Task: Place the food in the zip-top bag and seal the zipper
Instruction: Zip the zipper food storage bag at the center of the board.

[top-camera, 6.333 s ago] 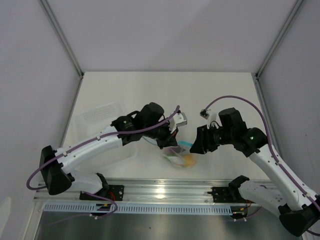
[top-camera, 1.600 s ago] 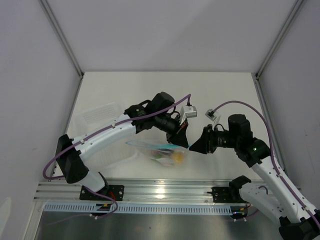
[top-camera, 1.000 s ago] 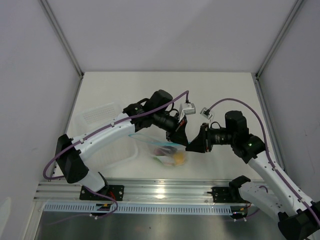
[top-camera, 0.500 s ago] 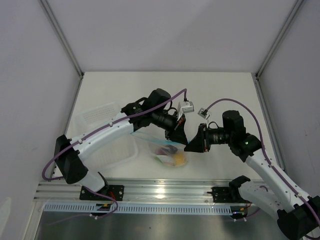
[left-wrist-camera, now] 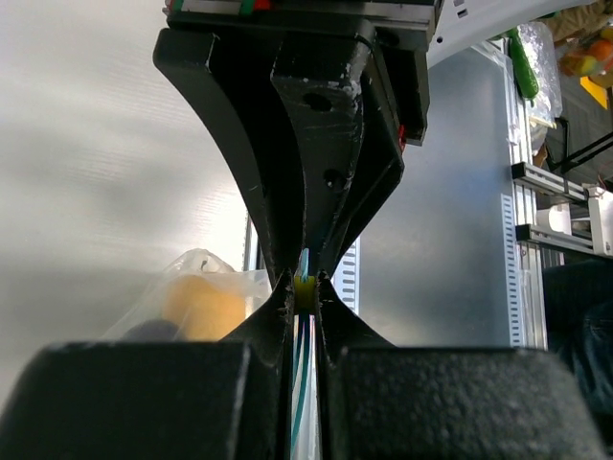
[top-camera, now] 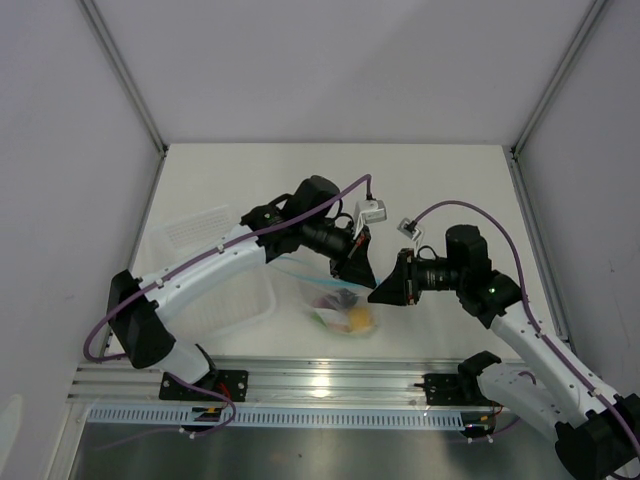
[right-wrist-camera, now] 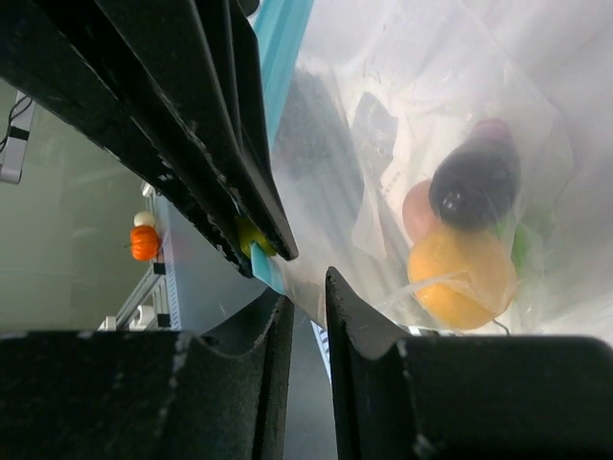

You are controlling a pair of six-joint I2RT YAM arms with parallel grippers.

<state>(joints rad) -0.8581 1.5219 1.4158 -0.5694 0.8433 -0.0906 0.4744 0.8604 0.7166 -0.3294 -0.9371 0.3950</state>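
The zip-top bag (top-camera: 338,305) hangs between my two grippers, just above the table. Inside are the yellow piece (right-wrist-camera: 462,278), the purple piece (right-wrist-camera: 476,182), the pink piece (right-wrist-camera: 419,213) and a bit of the green one (right-wrist-camera: 522,244). My left gripper (top-camera: 358,272) is shut on the light blue zipper (left-wrist-camera: 302,383) at a yellow-green slider (left-wrist-camera: 304,289). My right gripper (top-camera: 376,293) faces it tip to tip, jaws nearly closed on the bag's corner just below the slider (right-wrist-camera: 251,235). The zipper strip (right-wrist-camera: 283,38) runs up and away from there.
A white perforated basket (top-camera: 200,228) lies at the left of the table, partly under my left arm. The aluminium rail (top-camera: 320,385) runs along the near edge. The booth's walls stand on both sides and at the back.
My right gripper has moved left, up to my left gripper's tips, and closed on the bag's corner. The bag still hangs bunched below the two grippers.
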